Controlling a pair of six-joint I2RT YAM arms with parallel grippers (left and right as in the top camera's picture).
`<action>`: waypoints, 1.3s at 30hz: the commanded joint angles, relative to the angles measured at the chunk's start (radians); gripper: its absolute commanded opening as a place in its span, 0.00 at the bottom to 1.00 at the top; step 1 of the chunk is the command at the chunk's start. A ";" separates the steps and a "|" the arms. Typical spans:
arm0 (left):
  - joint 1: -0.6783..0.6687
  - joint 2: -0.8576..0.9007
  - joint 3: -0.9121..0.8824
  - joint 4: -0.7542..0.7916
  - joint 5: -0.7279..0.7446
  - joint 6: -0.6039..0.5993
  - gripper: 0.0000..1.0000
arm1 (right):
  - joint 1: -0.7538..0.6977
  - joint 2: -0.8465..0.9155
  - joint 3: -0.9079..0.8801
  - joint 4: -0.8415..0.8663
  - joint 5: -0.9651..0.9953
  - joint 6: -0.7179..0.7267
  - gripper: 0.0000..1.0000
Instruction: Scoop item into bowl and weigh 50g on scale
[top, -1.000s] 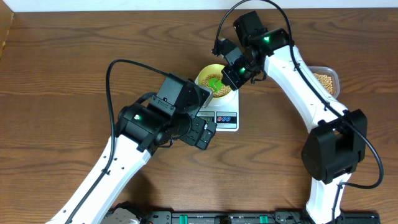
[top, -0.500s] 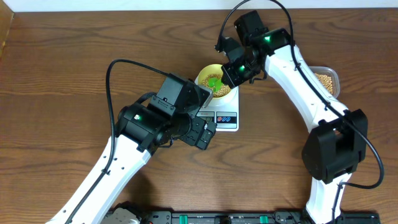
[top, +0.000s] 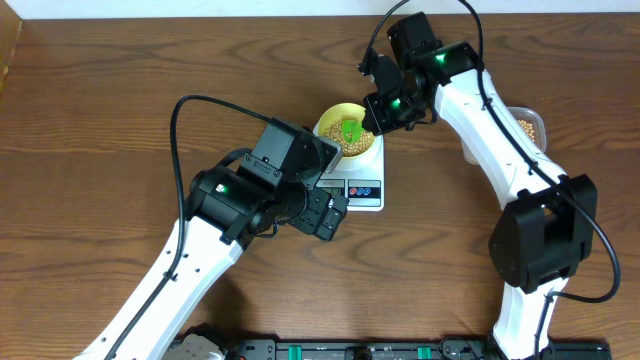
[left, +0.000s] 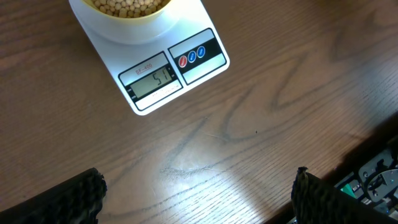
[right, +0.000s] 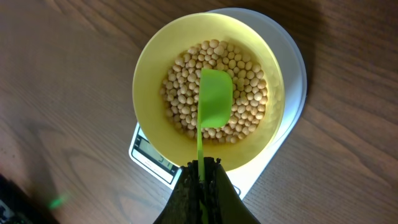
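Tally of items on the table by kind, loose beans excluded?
yellow bowl: 1
white scale: 1
green scoop: 1
clear tub: 1
Total: 4

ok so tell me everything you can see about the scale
The scale is a flat white slab, plastic by the look of it, with rounded corners. It lies level on the wooden table. Its front carries a small grey display whose digits look like 51, and beside that a black panel with red and blue buttons. A round white platform on top carries the yellow bowl of beans. Nothing else touches it.
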 joint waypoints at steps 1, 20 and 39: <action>0.004 -0.002 -0.002 0.001 0.008 -0.001 0.98 | 0.004 -0.026 -0.018 0.003 -0.016 0.017 0.01; 0.004 -0.001 -0.002 0.001 0.008 -0.001 0.98 | 0.037 -0.026 -0.067 0.066 -0.010 0.036 0.01; 0.004 -0.001 -0.002 0.001 0.008 -0.001 0.98 | -0.026 -0.026 -0.067 0.075 -0.138 0.088 0.01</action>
